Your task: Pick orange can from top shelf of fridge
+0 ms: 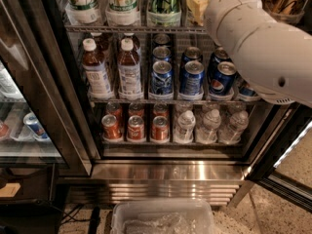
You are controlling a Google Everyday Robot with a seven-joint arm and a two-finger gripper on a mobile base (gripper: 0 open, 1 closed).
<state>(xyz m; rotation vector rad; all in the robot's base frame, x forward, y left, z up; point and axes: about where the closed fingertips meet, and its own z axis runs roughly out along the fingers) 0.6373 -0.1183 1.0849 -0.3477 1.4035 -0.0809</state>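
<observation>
Reach step in hand. The pale two-finger gripper (196, 5) stands at one o'clock on the silvery wire top shelf (122, 29) of the dark-framed glass-door fridge (165, 171); it is part open. The tall golden-orange can is judged hidden behind the white arm (253, 38). Next move: align, then grasp.

Blue cans (161, 77), brown bottles (96, 69), red cans (135, 128), water bottles (185, 126)

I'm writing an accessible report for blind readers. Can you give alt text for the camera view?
A white robot arm reaches from the right toward the top shelf of a fridge; its gripper is partly hidden behind the arm. Lower racks hold brown bottles, blue cans, short red cans and water bottles.
</observation>
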